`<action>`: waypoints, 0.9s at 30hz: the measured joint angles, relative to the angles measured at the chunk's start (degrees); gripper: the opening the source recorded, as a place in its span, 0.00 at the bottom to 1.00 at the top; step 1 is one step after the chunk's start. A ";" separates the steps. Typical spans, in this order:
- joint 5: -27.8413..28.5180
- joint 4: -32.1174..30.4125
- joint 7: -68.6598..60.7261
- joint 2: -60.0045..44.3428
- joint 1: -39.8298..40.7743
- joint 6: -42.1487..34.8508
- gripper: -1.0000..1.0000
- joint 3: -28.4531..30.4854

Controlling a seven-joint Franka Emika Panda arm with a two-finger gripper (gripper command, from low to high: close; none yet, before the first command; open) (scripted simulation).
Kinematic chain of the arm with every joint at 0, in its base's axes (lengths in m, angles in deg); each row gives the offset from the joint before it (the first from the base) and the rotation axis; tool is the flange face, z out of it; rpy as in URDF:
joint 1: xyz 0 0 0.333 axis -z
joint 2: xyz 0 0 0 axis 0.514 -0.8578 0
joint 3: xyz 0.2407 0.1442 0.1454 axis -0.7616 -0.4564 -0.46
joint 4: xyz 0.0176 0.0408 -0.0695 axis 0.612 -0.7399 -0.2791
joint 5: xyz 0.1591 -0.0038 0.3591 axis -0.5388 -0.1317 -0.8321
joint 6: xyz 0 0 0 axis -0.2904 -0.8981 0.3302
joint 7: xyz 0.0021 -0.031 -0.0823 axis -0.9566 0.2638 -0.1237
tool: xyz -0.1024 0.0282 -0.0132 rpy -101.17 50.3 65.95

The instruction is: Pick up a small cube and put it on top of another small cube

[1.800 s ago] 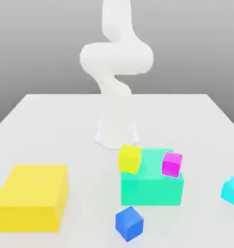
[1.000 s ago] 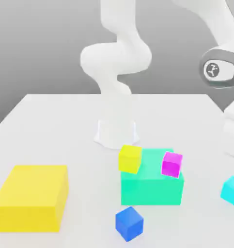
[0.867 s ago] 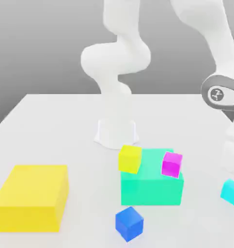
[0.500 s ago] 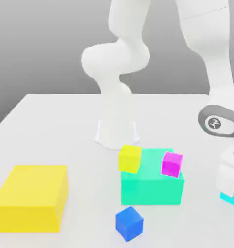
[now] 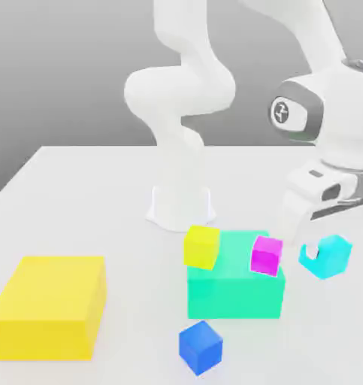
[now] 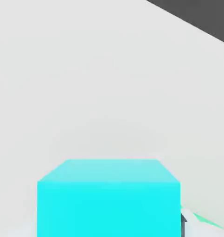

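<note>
gripper (image 5: 319, 252): we've got it pinching the cyan cube (image 5: 328, 256), off the table (image 5: 86, 195)
yellow cube (image 5: 201, 247): at its 9 o'clock, exterior view

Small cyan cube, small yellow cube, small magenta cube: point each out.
Small cyan cube (image 5: 328, 256): exterior view, front face.
Small yellow cube (image 5: 201, 247): exterior view, front face.
Small magenta cube (image 5: 266, 256): exterior view, front face.

Arm (image 5: 180, 90): smooth white shell, soft satin sheen, plastic-like. Bench (image 5: 79, 195): matt, uniform pale grey, untextured. Cyan cube (image 5: 328, 256), yellow cube (image 5: 202, 247), magenta cube (image 5: 267, 255), blue cube (image 5: 201, 347), teal block (image 5: 233, 293): smooth, matt, flat single-colour faces.
</note>
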State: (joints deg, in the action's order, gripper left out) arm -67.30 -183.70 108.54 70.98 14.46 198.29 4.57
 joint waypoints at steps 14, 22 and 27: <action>-1.80 -13.77 -3.22 28.88 10.51 -15.20 0.00 10.79; -2.33 -18.98 -3.63 21.01 11.94 -2.13 1.00 10.53; -2.24 -19.25 -3.55 20.40 12.01 -1.24 1.00 10.45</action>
State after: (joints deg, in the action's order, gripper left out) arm -69.54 -202.95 104.99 91.38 26.47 197.05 15.02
